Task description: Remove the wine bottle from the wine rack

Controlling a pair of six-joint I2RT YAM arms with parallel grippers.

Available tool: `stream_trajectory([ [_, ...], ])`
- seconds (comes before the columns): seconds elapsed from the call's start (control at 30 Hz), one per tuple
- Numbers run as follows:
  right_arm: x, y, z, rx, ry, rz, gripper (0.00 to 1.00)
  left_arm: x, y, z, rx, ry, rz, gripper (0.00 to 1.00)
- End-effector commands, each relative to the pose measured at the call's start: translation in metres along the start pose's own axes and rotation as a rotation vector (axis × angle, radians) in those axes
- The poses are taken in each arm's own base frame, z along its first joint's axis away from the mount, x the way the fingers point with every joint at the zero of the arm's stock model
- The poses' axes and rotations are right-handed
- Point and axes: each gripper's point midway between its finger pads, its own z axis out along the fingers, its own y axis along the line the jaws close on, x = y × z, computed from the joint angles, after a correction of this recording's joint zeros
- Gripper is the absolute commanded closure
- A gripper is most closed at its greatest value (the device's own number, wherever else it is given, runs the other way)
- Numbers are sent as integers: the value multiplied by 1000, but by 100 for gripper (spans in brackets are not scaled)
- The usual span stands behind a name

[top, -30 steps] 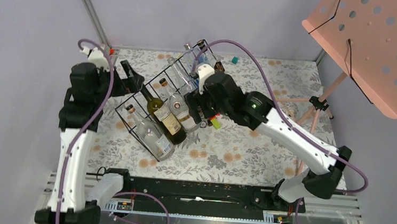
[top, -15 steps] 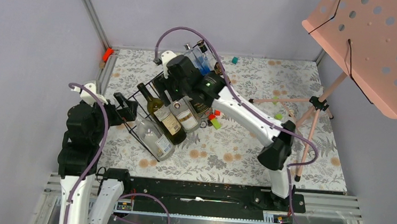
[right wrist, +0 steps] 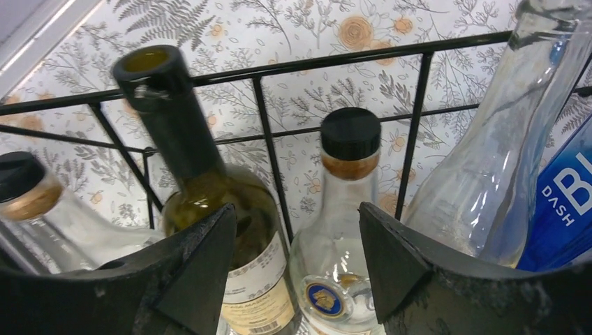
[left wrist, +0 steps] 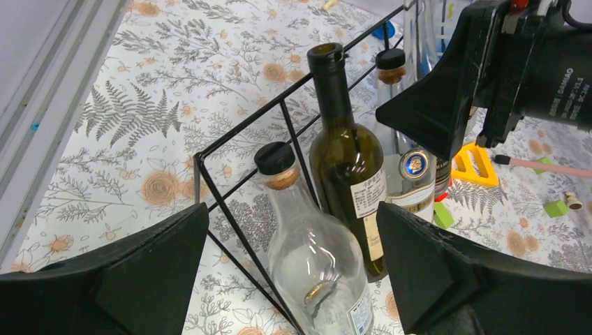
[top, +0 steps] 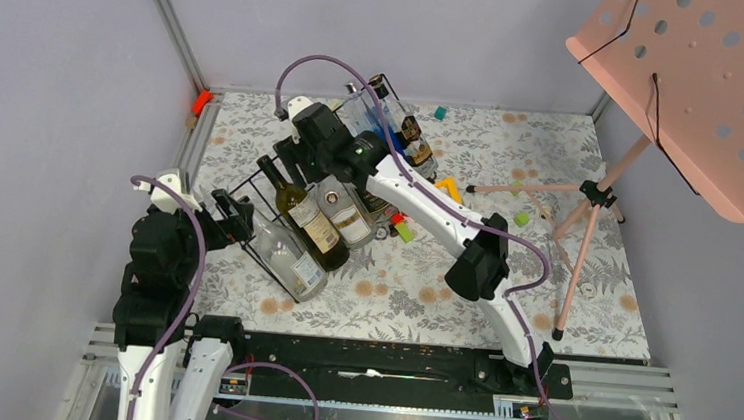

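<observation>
Wine bottle (right wrist: 209,230): lay slanted in the rack (right wrist: 272,150), wedged between two clear bottles (right wrist: 345,230). Sat just under the right gripper (right wrist: 297,223), spread apart and clasping nothing, neck close beside one finger (right wrist: 195,279). Pointed neck up toward the table's far left, base near right, long axis diagonal. Seemed to lean on a rack wire. Faced the left gripper (left wrist: 293,216), gaping wide, empty.

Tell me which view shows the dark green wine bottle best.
Left wrist: the dark green wine bottle shows mouth to label, in the wine rack. Right wrist cuts it off at the label. Top external shows it whole but small.
</observation>
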Motion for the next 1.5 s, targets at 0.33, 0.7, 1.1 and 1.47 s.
stream_trajectory([
  [0.33,-2,-24,39,20,-36,56,38,0,17,1,-77,-51,9,1],
  [0.7,-7,-20,40,-7,-63,32,70,2,20,4,-90,-39,9,1],
  [1.1,-43,-20,-9,-25,-170,20,100,2,21,2,-96,-47,9,1],
  [1.47,-55,-18,-70,-61,-254,55,100,5,22,5,-101,-35,9,1],
])
